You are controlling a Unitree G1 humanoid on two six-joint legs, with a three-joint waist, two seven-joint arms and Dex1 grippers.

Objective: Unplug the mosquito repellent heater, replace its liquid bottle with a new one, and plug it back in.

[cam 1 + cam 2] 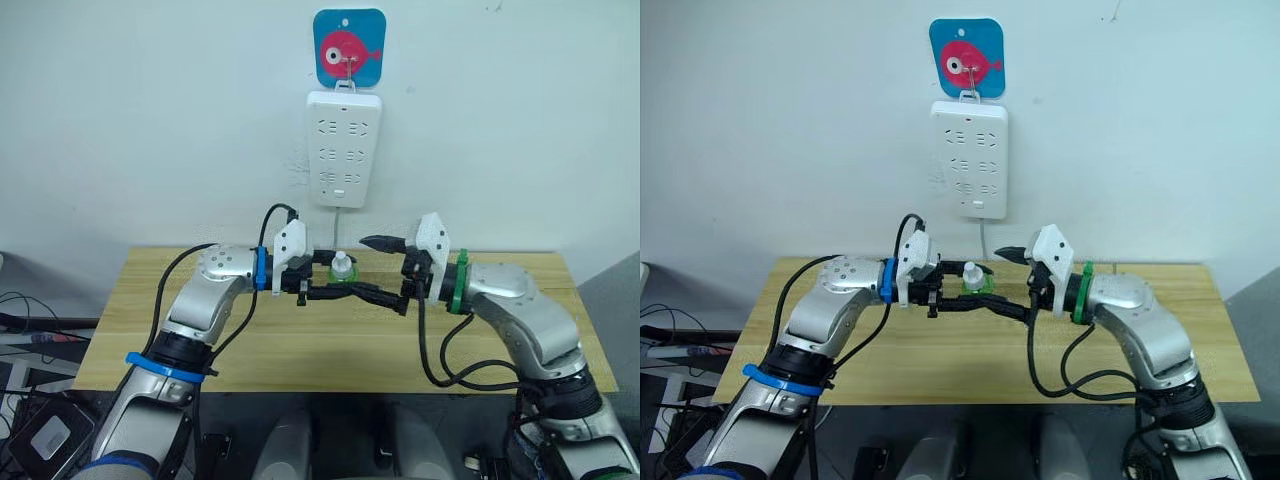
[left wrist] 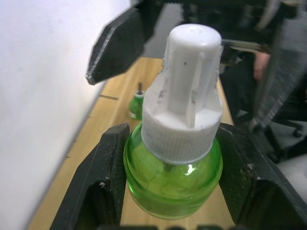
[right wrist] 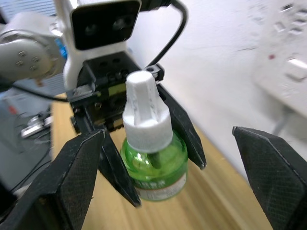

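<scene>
My left gripper (image 1: 338, 283) is shut on the round body of a green liquid bottle (image 1: 342, 268) with a white ribbed cap (image 2: 184, 100), held upright above the back of the wooden table (image 1: 300, 350). My right gripper (image 1: 377, 268) faces it from the right and stands open; its fingertips are just short of the bottle (image 3: 153, 163). A second small green bottle (image 2: 137, 104), with a dark wick and no cap, stands on the table near the wall. The mosquito repellent heater is out of view.
A white multi-socket power strip (image 1: 343, 148) hangs on the wall from a blue hook plate with a red fish (image 1: 349, 47). Its cord drops down behind the table. The table ends in open edges at front, left and right.
</scene>
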